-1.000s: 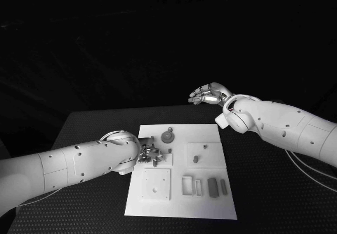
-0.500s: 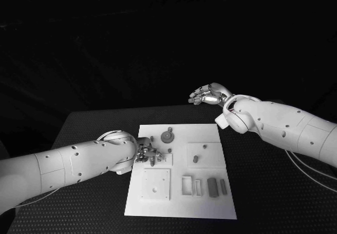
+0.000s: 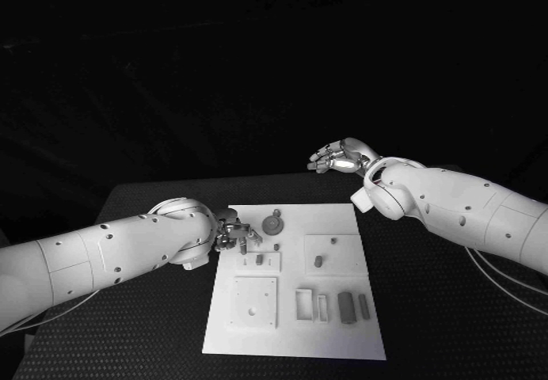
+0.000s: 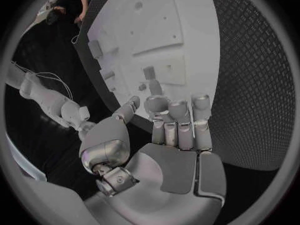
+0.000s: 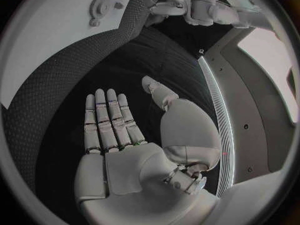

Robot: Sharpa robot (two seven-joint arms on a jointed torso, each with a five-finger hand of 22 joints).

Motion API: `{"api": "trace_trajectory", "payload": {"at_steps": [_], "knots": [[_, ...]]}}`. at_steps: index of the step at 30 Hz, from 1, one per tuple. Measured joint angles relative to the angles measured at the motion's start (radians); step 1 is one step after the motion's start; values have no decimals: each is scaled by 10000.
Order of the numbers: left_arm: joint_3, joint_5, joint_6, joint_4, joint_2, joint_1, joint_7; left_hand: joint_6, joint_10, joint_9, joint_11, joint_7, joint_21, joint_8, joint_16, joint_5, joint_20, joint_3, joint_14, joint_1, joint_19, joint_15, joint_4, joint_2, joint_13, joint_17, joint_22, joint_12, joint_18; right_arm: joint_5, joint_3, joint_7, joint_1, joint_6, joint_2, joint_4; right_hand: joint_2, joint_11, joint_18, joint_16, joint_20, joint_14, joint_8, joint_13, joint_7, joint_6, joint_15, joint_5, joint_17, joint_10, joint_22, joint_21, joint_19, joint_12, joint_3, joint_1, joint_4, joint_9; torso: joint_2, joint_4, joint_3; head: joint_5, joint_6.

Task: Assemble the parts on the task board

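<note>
A black counter with a finely dotted, textured surface is seen from the head view, its far edge set against a dark background. One flat, white, rectangular task board is laid directly on it, near the middle, with its long sides running away from the robot. Bare strips of the dark surface are left visible on both sides of the plate. In the left wrist view the same dotted surface is seen bordering the white plate.
</note>
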Motion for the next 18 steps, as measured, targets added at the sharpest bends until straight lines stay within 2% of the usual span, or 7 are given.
{"api": "trace_trajectory", "payload": {"at_steps": [4, 6, 8, 12, 14, 17, 18], "knots": [[116, 102, 88, -399, 44, 197, 3, -234, -228, -10, 90, 79, -106, -97, -119, 0, 47, -59, -213, 202, -156, -23, -141, 88, -30, -74, 8, -154, -2, 0, 0, 0, -2, 0, -6, -19, 0, 0, -1, 0, 0, 0, 0, 0, 0, 0, 0, 0, -9, 0, 0, 0, 0, 0, 0, 0, 0, -7, 0, 4, -1, 1, 68], [153, 177, 129, -792, 134, 303, 17, -743, -394, -109, 210, 202, -191, -376, -193, 0, 83, -49, -340, 373, -233, 20, -256, 79, -60, -118, 8, -229, -2, 0, 0, 0, -2, 0, 2, -30, 0, 0, 0, 0, 0, 0, 0, 0, 0, 0, 0, 0, -9, 0, 0, 0, 0, 0, 0, 0, 0, -8, 0, 4, -4, 2, 106], [170, 245, 165, -1199, 265, 377, 35, -947, -473, -144, 277, 287, -229, -462, -203, 0, 73, -65, -381, 426, -253, 61, -290, 47, -72, -132, 8, -231, -2, 0, 0, 0, -4, 0, 10, -40, 0, 0, 0, 0, 0, 0, 0, 0, 0, 0, 0, 0, -9, 0, -1, 0, 0, 0, 0, 0, 0, -9, 3, 0, -7, 3, 144], [169, 340, 272, -1879, 540, 414, 76, -1852, -635, -283, 532, 565, -353, -854, -320, 0, 126, -82, -574, 598, -376, 257, -307, 47, -129, -213, 0, -351, -1, 0, 0, 0, -13, 0, 12, -46, 0, 0, 0, 0, 0, 0, 0, 0, 0, 0, 0, 0, -9, 0, 0, 0, 0, 0, 0, 0, 0, -8, 15, -19, -7, -3, 210], [168, 364, 319, -2107, 645, 428, 98, -1991, -687, -310, 595, 563, -394, -943, -347, 0, 141, -81, -623, 657, -391, 306, -307, 106, -131, -235, -14, -358, -2, 0, 0, 0, -14, 0, 0, -37, 0, 0, 0, 0, 0, 1, 0, 0, 0, 0, 0, 0, -9, 0, 8, 0, 0, 0, 0, 0, 0, -8, 21, -25, -7, -13, 228], [168, 377, 386, -2597, 879, 431, 145, -2447, -728, -349, 700, 723, -423, -1104, -348, 0, 125, -81, -678, 763, -406, 363, -306, 107, -140, -262, -20, -359, -1, 0, 0, 0, -16, 0, -18, -15, 0, 0, 0, 0, 0, 1, 0, 0, 0, 0, 0, 0, -9, 0, 8, 0, 0, 0, 0, 0, 0, -8, 35, -31, -7, -23, 256], [168, 377, 401, -2732, 951, 431, 159, -2652, -689, -354, 763, 864, -423, -1123, -347, 0, 117, -82, -673, 772, -415, 400, -306, 115, -141, -270, -20, -359, -1, 1, 0, 0, -16, 0, -23, -7, 0, 0, 0, 0, 0, 1, 0, 0, 0, 0, 0, 0, -9, 0, 8, 0, 0, 0, 0, 0, 0, -8, 41, -32, -8, -27, 263]]}}
